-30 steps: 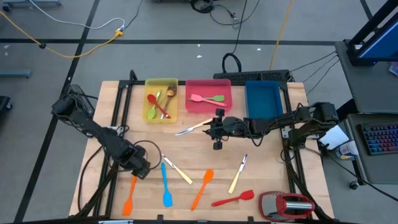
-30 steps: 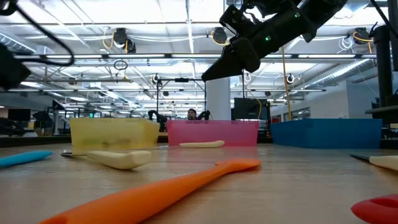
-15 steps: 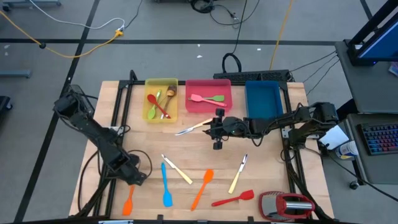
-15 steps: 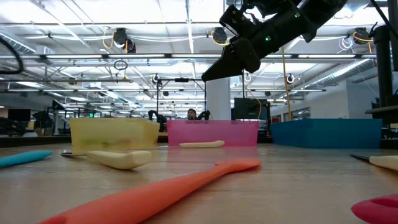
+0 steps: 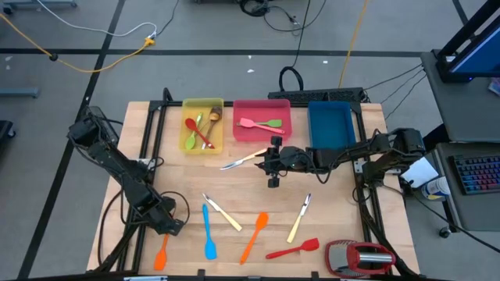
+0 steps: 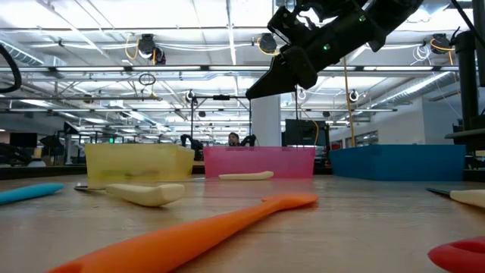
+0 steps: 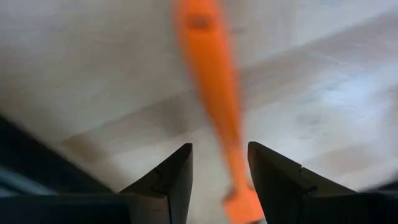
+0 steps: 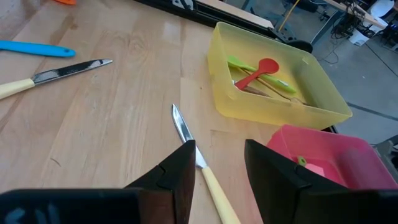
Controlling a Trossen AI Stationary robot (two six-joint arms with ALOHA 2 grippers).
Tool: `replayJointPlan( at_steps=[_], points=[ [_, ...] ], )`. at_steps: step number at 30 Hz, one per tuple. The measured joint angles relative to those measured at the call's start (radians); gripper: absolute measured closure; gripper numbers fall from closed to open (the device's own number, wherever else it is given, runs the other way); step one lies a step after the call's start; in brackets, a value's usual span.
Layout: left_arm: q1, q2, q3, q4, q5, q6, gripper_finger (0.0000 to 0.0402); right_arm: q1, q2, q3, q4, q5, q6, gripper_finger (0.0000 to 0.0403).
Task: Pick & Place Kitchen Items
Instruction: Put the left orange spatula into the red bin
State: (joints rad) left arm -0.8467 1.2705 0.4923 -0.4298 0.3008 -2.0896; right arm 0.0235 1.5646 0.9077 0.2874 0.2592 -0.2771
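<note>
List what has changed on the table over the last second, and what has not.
The left gripper has pulled back toward the table's front-left corner and now sits over the orange spatula, fingers open around its handle, nothing held. The right gripper has stayed above the cream-handled knife near the pink tray, open. No utensil has moved.

1. Legible text, labels, brands, numbers, signs: none in any view.
2. Trays, utensils, arms, table: no readable markings.
3. Room beyond the table: any signs are too small to read.
</note>
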Motion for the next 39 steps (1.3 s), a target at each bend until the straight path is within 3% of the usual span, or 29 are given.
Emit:
replayJointPlan(
  at_steps=[11, 15, 28, 39],
  points=[
    [0.0, 0.0, 0.0, -0.017, -0.063, 0.04, 0.0243, 0.0, 0.0, 0.0, 0.0, 0.0, 0.002, 0.0273],
    [0.001, 0.001, 0.0, -0.001, -0.136, 0.1, 0.0245, 0.0, 0.0, 0.0, 0.0, 0.0, 0.003, 0.0273],
    [0.003, 0.045, 0.004, 0.009, -0.191, 0.224, 0.0354, 0.0, 0.0, 0.0, 0.0, -0.002, 0.004, 0.0273],
    [0.024, 0.05, 0.0, 0.053, -0.205, 0.237, 0.0343, 0.0, 0.0, 0.0, 0.0, -0.003, 0.004, 0.0273]
  ],
)
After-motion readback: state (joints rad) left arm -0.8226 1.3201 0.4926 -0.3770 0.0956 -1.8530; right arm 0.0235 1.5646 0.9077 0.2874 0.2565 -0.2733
